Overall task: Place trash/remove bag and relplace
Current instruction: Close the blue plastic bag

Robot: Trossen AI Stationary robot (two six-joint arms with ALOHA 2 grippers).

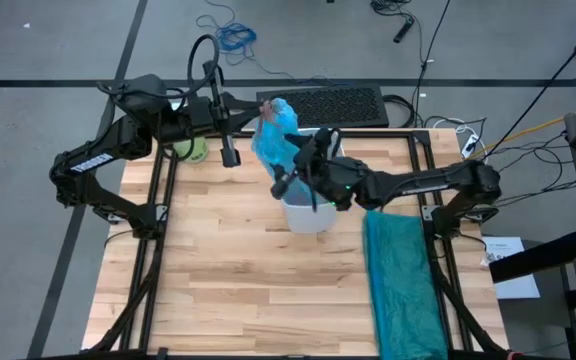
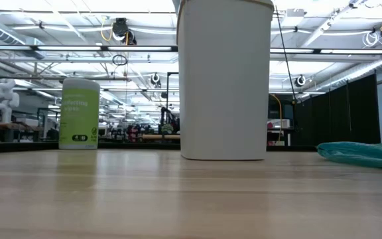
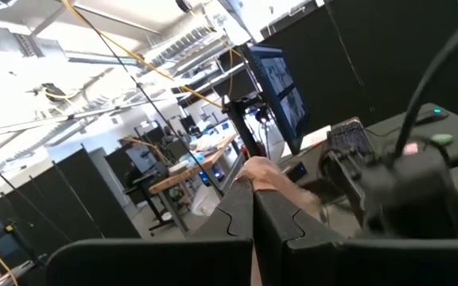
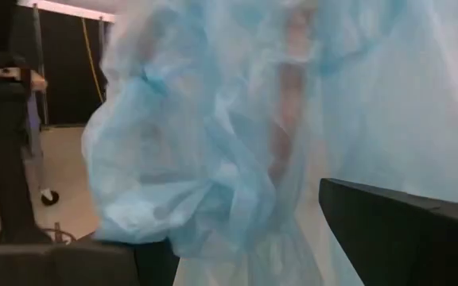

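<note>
The light blue bag (image 1: 273, 135) hangs bunched over the far rim of the white wastebasket (image 1: 308, 215), which stands on the table (image 2: 224, 79). My left gripper (image 3: 253, 199) is shut and level at the bag's top, coming from the table's left. My right gripper (image 4: 237, 254) is open and level. It comes from the right at the bag's middle (image 4: 205, 151), with one finger on each side of the plastic. The trash is hidden. My left gripper meets the bag's gathered top (image 1: 267, 108) level, from the table's left. Its own fingers (image 3: 237, 218) hide the contact, and only a pinkish bit (image 3: 265, 176) shows at their tips. The bag hangs below it, over the wastebasket. My right gripper has crinkled plastic close by one finger (image 4: 94, 262); whether it touches, I cannot tell.
A green bottle with a white cap (image 2: 79, 113) stands at the far left of the table (image 1: 190, 150). A darker teal-green bag (image 1: 400, 280) lies flat along the right side. A keyboard (image 1: 333, 105) lies beyond the far edge. Bare wood (image 1: 218, 270) fills the near half.
</note>
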